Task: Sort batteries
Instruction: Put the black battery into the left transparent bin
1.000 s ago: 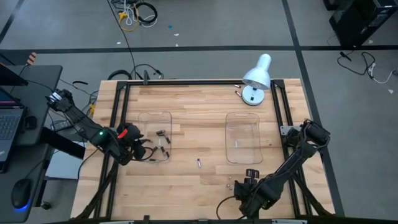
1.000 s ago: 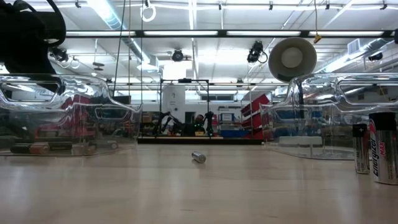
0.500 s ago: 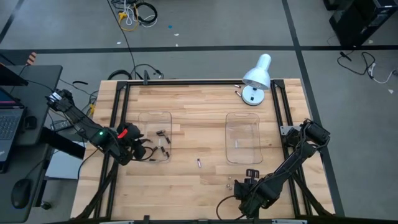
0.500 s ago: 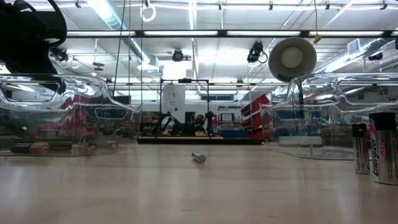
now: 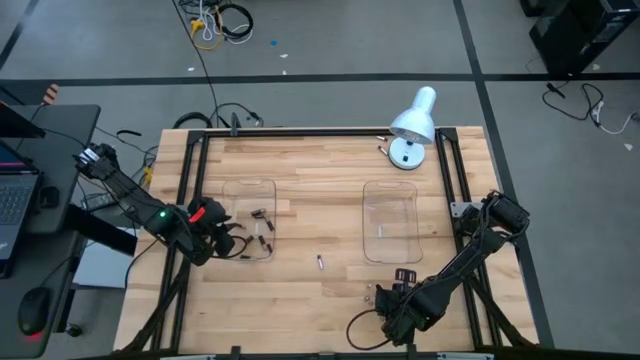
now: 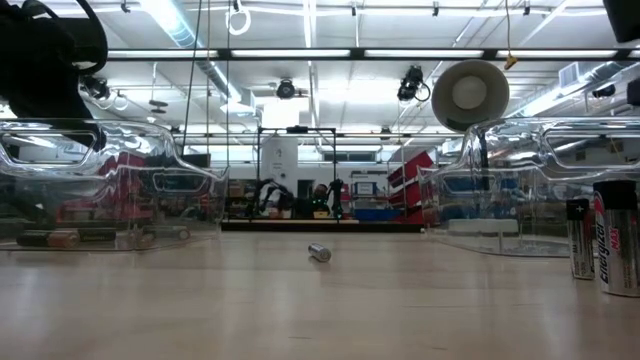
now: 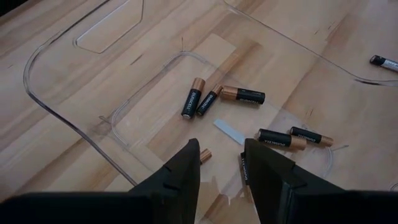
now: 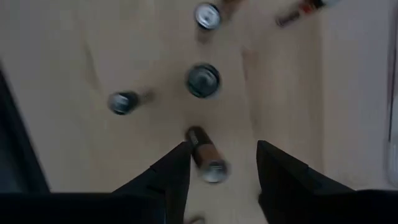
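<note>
Wooden table point(image 5: 300, 180) shows sorting partway: several batteries point(image 7: 239, 94) lie in left tray point(image 5: 248, 218), right tray point(image 5: 390, 222) looks empty, strays point(image 8: 203, 79) wait near the front edge under the released right hand point(image 8: 217, 163); left hand point(image 7: 221, 163) half-spread, grasping nothing.

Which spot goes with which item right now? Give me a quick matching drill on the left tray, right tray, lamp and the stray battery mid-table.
Things:
1. left tray
2. right tray
3. lamp
4. lone battery

Places or states:
A. lying on bare wood between the two trays
B. far right corner of the table
C. holds several dark batteries
D. shows no batteries inside

Pairs: 1-C, 2-D, 3-B, 4-A
</note>
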Robot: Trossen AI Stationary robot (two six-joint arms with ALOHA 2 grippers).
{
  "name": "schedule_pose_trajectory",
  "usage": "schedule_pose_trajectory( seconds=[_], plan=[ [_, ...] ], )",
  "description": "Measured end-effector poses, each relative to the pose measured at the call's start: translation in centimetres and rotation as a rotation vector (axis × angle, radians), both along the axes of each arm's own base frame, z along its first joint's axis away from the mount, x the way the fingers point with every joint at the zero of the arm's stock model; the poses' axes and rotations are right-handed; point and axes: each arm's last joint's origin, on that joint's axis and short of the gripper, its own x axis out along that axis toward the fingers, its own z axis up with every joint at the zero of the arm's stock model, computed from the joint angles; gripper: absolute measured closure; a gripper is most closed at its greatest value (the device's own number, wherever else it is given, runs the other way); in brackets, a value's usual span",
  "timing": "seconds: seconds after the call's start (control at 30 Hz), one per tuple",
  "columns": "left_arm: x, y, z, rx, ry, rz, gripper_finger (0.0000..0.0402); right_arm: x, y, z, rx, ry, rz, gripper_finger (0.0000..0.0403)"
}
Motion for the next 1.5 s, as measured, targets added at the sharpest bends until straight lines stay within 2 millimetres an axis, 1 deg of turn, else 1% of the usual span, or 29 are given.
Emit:
schedule_pose_trajectory(
  seconds=[0.27, 0.63, 0.77, 0.9, 0.97, 1.07, 1.13, 1.23, 1.3, 1.37, 1.5],
  plan=[
    [0.0, 0.0, 0.0, 0.000, 0.000, 0.000, 0.0277, 0.0, 0.0, -0.1, 0.017, 0.014, -0.003, 0.0236],
    [0.0, 0.0, 0.0, -0.001, 0.000, 0.000, 0.0277, 0.0, 0.1, -0.1, 0.048, 0.032, 0.012, 0.0258],
    [0.0, 0.0, 0.0, -0.001, 0.000, 0.000, 0.0277, -0.1, 0.1, -0.1, 0.062, 0.056, 0.016, 0.0258],
    [0.0, 0.0, 0.0, -0.001, 0.000, 0.000, 0.0277, 0.3, -0.3, 0.0, 0.072, 0.065, -0.005, 0.0254],
    [0.0, 0.0, 0.0, -0.001, 0.000, 0.000, 0.0277, 0.6, -0.5, 0.4, 0.071, 0.064, -0.017, 0.0256],
    [0.0, 0.0, 0.0, -0.001, 0.000, 0.000, 0.0277, 1.7, -0.9, 2.6, 0.093, 0.026, -0.039, 0.0262],
    [0.0, 0.0, 0.0, -0.003, -0.002, 0.000, 0.0277, 1.8, -1.5, 4.0, 0.058, 0.065, -0.057, 0.0265],
    [0.1, 0.0, 0.0, -0.006, -0.006, 0.000, 0.0277, 0.7, -2.2, 5.1, -0.047, 0.181, -0.089, 0.0267],
    [0.1, 0.0, 0.0, -0.006, -0.006, 0.000, 0.0277, -0.4, -1.9, 5.4, -0.087, 0.227, -0.081, 0.0267],
    [0.1, 0.0, 0.0, 0.003, 0.000, -0.012, 0.0277, -1.2, -1.3, 5.2, -0.099, 0.230, -0.048, 0.0264],
    [0.2, -0.2, 0.1, 0.007, -0.008, -0.035, 0.0277, -2.9, 0.5, 4.8, -0.142, 0.151, 0.050, 0.0261]
  ],
)
